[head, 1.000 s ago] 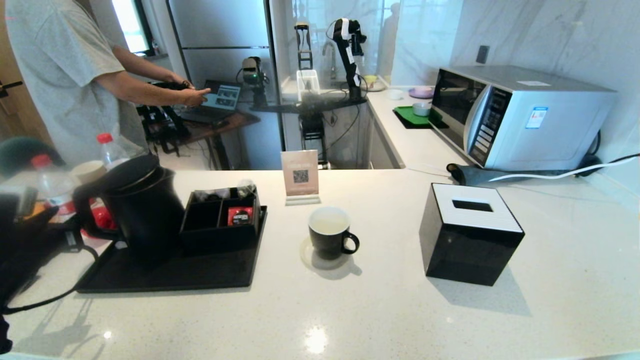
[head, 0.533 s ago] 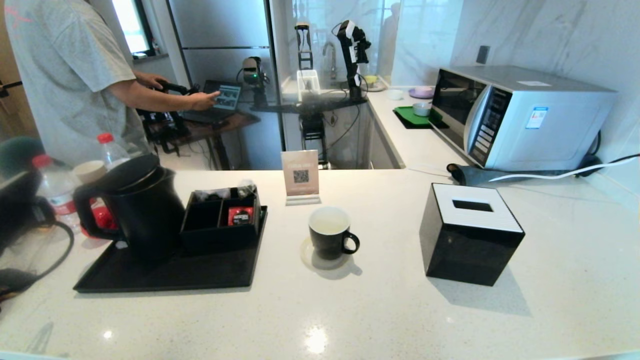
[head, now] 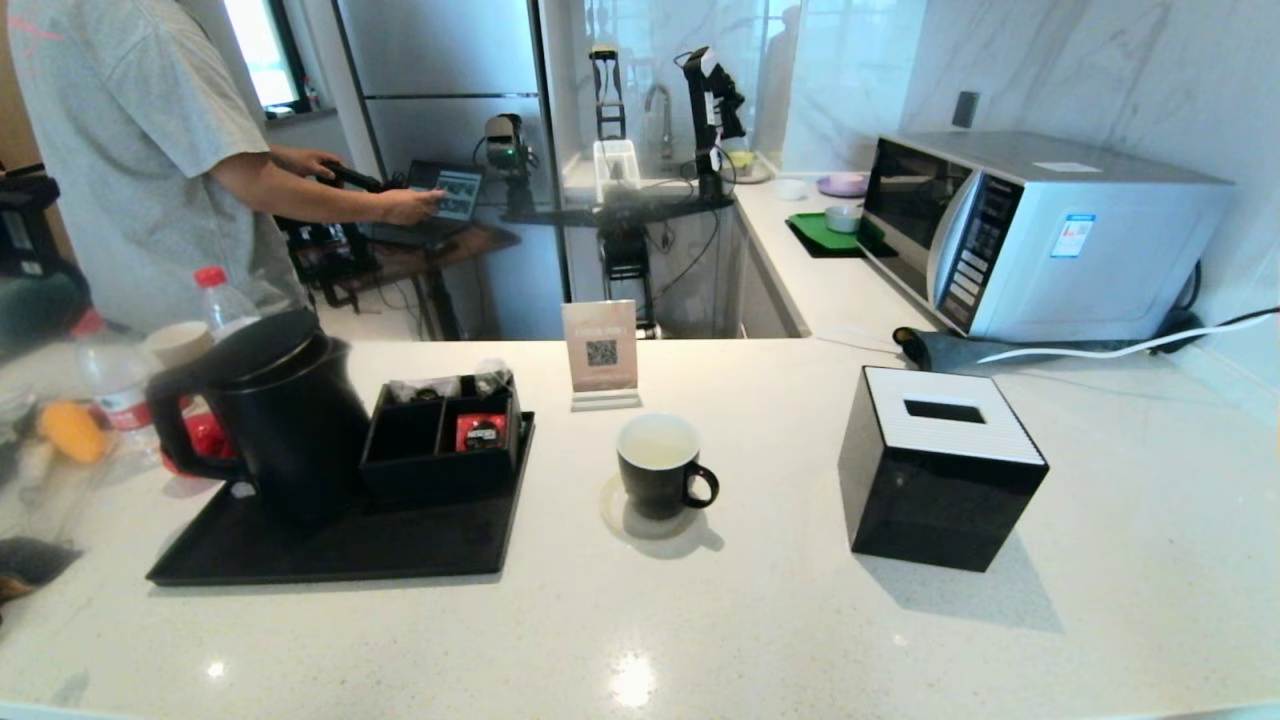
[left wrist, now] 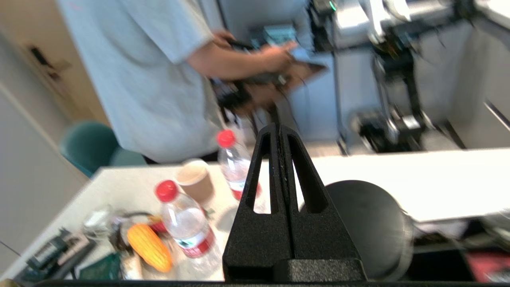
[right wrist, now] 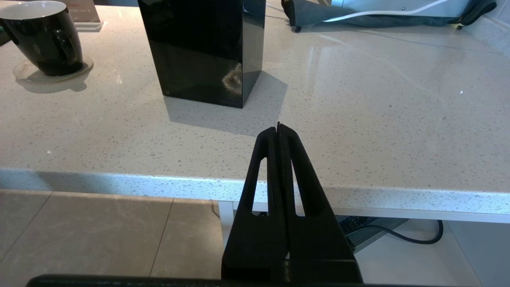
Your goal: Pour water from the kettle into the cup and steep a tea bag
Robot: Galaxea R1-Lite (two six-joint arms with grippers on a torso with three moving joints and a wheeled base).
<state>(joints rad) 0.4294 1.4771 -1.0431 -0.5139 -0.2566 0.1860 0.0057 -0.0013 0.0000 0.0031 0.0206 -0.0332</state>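
The matte-black kettle (head: 270,410) stands on a black tray (head: 400,545) at the counter's left, its handle facing left. Its round lid (left wrist: 366,227) shows in the left wrist view, below and beside my left gripper (left wrist: 279,126), which is shut, empty and raised in the air. My left arm (head: 28,235) shows at the far left edge of the head view. The black cup (head: 657,465) with a white inside sits on a clear coaster mid-counter, also seen as the cup (right wrist: 42,38). My right gripper (right wrist: 278,125) is shut and empty, low before the counter's front edge.
A black organiser (head: 445,435) with a red packet (head: 481,431) sits on the tray. A black tissue box (head: 940,465) stands right of the cup. Water bottles (left wrist: 185,223), a tan paper cup (left wrist: 194,185) and corn (left wrist: 149,247) crowd the far left. A microwave (head: 1040,230) is at back right; a person (head: 130,150) stands behind.
My left arm has lifted from low beside the kettle's handle up to the far left edge of the head view. Kettle and cup have not moved.
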